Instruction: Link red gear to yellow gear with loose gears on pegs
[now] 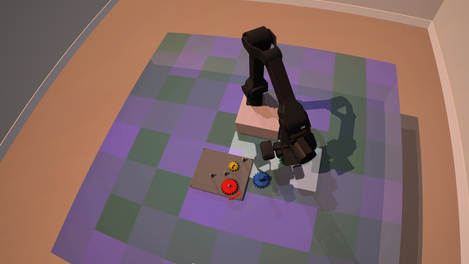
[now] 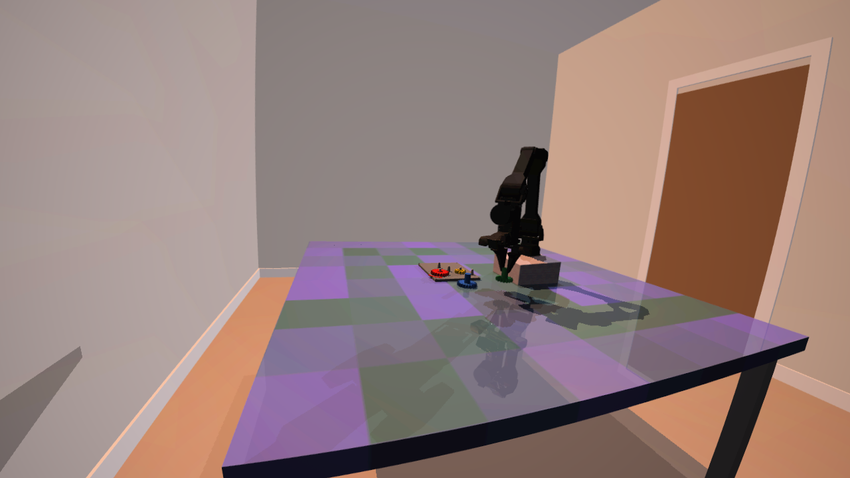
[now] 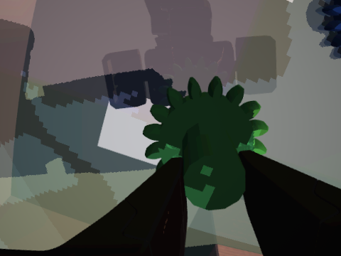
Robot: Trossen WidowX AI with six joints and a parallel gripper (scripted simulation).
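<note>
My gripper point(image 2: 505, 268) point(image 3: 212, 166) is shut on the upright hub of the green gear point(image 2: 504, 278) point(image 3: 209, 115) and holds it a little above the table. In the top view the arm hides most of that gear. The blue gear point(image 1: 261, 179) point(image 2: 467, 284) point(image 3: 334, 21) stands on the table beside the grey board point(image 1: 205, 160). The red gear point(image 1: 225, 187) point(image 2: 439, 273) and the yellow gear point(image 1: 231, 167) point(image 2: 459, 271) sit on pegs. Three empty pegs show: one near the board's corner point(image 1: 243, 160), one between the gears point(image 1: 225, 172), and one farther left point(image 1: 211, 175).
The pink wooden block point(image 1: 255, 126) point(image 2: 538, 272) under the arm's base stands behind the gripper. The red arrow point(image 1: 236, 195) lies beside the red gear. The checkered table point(image 1: 200, 233) point(image 2: 410, 392) carries shadows and reflections of the arm.
</note>
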